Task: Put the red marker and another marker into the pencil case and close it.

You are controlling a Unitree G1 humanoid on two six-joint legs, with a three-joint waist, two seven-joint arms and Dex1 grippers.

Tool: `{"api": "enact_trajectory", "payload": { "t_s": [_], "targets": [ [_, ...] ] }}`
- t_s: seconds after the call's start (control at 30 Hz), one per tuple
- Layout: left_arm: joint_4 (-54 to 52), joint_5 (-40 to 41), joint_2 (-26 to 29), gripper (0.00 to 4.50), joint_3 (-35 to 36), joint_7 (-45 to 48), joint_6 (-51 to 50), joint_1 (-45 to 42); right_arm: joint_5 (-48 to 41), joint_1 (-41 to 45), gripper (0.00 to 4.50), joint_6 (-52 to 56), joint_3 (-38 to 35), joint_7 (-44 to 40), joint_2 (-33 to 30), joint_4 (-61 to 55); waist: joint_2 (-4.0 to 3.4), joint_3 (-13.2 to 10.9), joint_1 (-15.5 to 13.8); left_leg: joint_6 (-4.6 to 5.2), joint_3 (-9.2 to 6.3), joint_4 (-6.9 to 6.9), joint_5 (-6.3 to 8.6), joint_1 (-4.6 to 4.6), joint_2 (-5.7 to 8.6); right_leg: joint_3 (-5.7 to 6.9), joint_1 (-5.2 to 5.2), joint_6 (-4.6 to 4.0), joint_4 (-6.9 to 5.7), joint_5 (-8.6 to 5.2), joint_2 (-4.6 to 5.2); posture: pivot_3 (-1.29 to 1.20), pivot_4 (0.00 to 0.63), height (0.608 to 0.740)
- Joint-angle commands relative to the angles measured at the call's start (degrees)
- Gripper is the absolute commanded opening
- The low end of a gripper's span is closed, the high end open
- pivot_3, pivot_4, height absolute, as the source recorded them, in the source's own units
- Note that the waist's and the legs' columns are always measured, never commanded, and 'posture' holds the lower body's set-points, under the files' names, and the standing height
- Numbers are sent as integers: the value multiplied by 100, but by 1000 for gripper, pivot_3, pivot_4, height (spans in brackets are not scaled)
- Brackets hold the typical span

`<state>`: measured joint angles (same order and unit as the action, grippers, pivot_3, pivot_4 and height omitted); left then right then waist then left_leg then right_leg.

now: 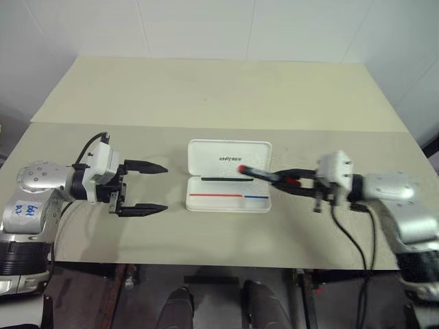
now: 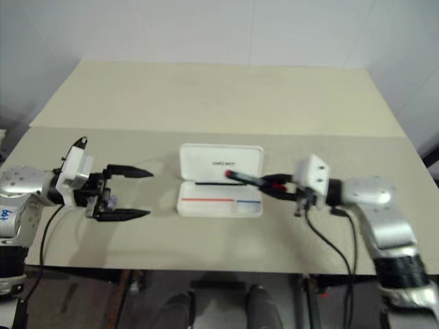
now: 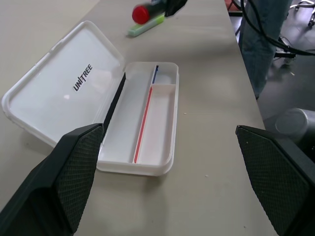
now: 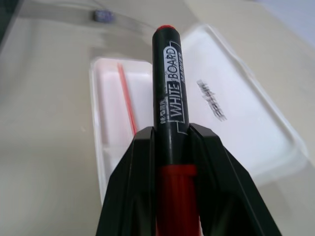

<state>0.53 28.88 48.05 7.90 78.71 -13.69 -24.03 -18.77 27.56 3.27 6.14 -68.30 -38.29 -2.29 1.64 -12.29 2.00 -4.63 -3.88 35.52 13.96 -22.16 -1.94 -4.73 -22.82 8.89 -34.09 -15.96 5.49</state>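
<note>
I am watching from the head camera as the case (image 1: 229,176) is lying open near the middle of the table (image 1: 206,89), closer to the near edge than the far one, its lid folded back flat toward the far edge. The left gripper (image 1: 144,187) is hovering level off the case's left end, well apart from it, its two fingers spread wide and gripping nothing. The right gripper (image 1: 291,180) is reaching in from the right, clamped on the red marker (image 1: 260,174), which is sticking out level over the case's right end.

The right wrist view is giving me what the head views cannot: the marker (image 4: 170,108) is pinched between both fingers at its red cap, the black barrel is reading "WHITE BOARD", and its red end is pointing out over the open case (image 4: 197,113).

The left wrist view is giving me the case's inside (image 3: 142,123): "UNITREE" on the lid, a red line along the tray, a short blue line at its far end, and a small divided compartment there, all empty. The same view is showing me the green highlighter (image 3: 146,27) lying on the table just past the case, under the marker's red end (image 3: 141,14). In the head views I cannot make the highlighter out.
</note>
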Motion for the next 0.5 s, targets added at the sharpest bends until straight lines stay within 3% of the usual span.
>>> {"api": "enact_trajectory", "payload": {
  "t_s": [0.03, 0.1, 0.5],
  "targets": [
    [-141, 9, 5, 4500, 64, -81, 92, -1, 244, 304, 621, -354, 308, -164, 280, 433, 0, 0, -17, 0, 0, -2, 0, -1, 0, 0, -3, 9, -1, 5, 0, 0, 150, 740],
    [-177, 12, -14, 4500, 55, -122, 91, 21, 381, 632, 621, -555, 472, -163, 603, 953, -1, -1, -18, 0, -1, -4, 1, -3, 0, 2, -4, 54, -2, 29, 1, 0, 150, 740],
    [-449, 67, -51, 4500, 46, -331, -11, 217, 885, 1506, 621, -1414, 708, -436, 1293, 2696, -2, -1, 6, -3, 0, -25, 1, -6, 0, 1, -30, 51, -20, 27, 0, 0, 150, 740]
  ]
}}
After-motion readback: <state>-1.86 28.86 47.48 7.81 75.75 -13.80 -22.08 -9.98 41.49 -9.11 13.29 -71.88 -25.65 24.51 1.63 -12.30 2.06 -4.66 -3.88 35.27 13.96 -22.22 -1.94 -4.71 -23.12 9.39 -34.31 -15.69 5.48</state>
